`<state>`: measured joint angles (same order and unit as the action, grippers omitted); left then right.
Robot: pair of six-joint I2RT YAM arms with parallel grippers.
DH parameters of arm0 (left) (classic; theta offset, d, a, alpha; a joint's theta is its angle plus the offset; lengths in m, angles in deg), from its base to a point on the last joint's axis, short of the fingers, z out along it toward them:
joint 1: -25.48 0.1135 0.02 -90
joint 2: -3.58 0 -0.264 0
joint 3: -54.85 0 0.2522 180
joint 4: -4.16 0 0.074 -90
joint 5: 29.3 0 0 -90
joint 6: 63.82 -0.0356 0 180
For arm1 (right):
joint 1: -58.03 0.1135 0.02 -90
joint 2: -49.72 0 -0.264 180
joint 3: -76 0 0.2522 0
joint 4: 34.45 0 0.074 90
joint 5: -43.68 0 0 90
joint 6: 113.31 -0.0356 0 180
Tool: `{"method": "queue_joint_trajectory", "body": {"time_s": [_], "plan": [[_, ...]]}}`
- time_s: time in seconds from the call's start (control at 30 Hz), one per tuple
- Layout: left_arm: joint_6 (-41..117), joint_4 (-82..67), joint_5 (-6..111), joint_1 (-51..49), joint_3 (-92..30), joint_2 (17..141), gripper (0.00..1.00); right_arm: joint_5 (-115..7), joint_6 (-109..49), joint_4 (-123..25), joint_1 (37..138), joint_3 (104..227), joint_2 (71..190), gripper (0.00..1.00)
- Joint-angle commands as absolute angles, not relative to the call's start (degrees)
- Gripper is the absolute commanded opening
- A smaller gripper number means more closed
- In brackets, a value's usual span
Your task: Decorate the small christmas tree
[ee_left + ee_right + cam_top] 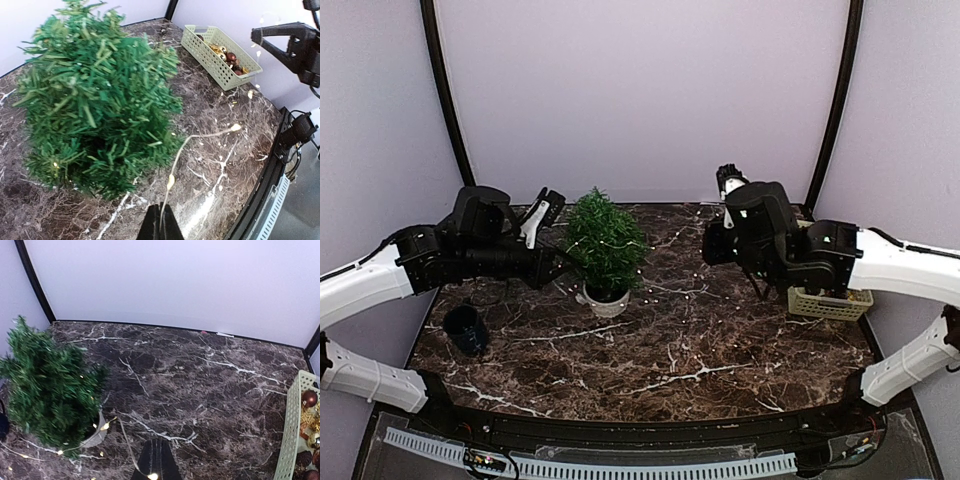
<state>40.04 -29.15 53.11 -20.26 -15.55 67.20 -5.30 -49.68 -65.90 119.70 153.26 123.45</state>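
The small christmas tree (607, 240), dark green in a white pot (605, 300), stands at mid-table and carries some small lit bulbs. A thin light string (170, 181) runs from it over the marble. My left gripper (560, 266) sits at the tree's lower left. In the left wrist view this gripper (161, 207) is shut on the string's wire, with the tree (95, 95) close ahead. My right gripper (710, 226) hangs to the tree's right. In the right wrist view it (159, 442) is shut, and the wire (127, 450) with a lit bulb meets its fingers.
A beige basket (830, 303) with red and gold baubles (227, 55) sits at the right edge under the right arm. A black cup (467, 328) stands at the near left. Dark posts rise at both back corners.
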Motion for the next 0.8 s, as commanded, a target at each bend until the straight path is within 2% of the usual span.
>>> {"method": "queue_joint_trajectory", "body": {"time_s": [0.0, 0.17, 0.3, 0.77], "plan": [[41.1, -26.0, 53.3, -18.0, -14.2, 65.9, 0.00, -3.5, -46.5, -71.8, 121.8, 164.9, 130.9, 0.00], [41.1, -25.0, 56.2, -16.3, -13.6, 65.0, 0.00, 4.1, -45.3, -74.7, 122.4, 175.8, 140.5, 0.00], [41.5, -24.0, 58.3, -15.0, -12.6, 63.7, 0.00, 5.1, -45.2, -75.3, 122.3, 181.3, 144.5, 0.00], [37.8, -20.8, 55.2, -8.2, -15.3, 65.7, 0.00, 6.0, -41.3, -74.0, 121.7, 189.3, 145.9, 0.00]]}}
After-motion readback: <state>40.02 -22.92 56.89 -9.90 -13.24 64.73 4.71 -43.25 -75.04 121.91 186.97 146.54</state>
